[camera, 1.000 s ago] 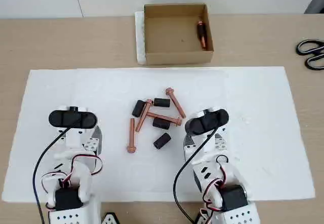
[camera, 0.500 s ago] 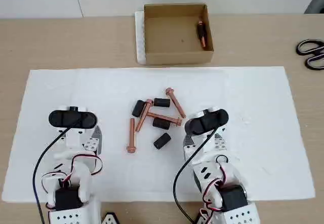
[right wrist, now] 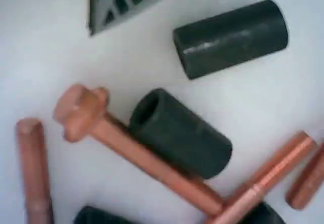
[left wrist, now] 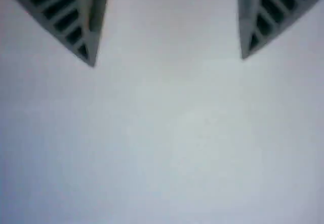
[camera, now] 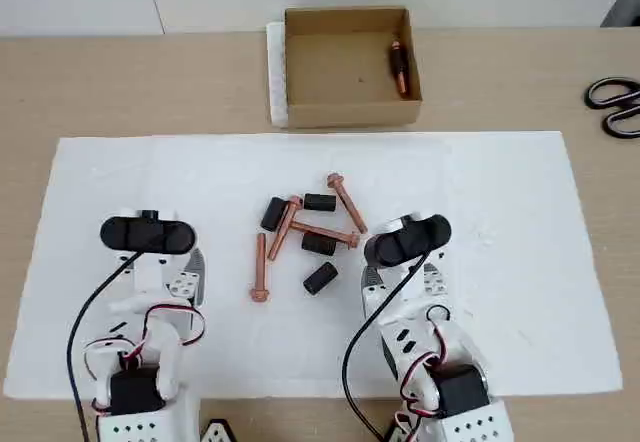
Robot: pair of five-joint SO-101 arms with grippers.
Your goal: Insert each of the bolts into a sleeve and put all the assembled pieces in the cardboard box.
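Several copper bolts (camera: 260,267) and black sleeves (camera: 320,278) lie loose in a cluster at the middle of the white sheet (camera: 500,262). The cardboard box (camera: 345,117) stands beyond the sheet, with one assembled bolt-and-sleeve piece (camera: 399,67) by its right wall. My left gripper (left wrist: 168,58) hovers open over bare sheet, left of the cluster (camera: 148,235). My right gripper (camera: 405,242) is open at the cluster's right edge. One finger (right wrist: 121,1) hangs close above a sleeve (right wrist: 230,36). A second sleeve (right wrist: 179,133) rests against a bolt (right wrist: 76,110).
Black scissors (camera: 615,102) lie on the wooden table at the far right edge. A white pad (camera: 277,72) sticks out from under the box's left side. Bare sheet stretches left of the left arm and right of the right arm.
The left arm has edged slightly to the right. The right arm and all the parts are where they were.
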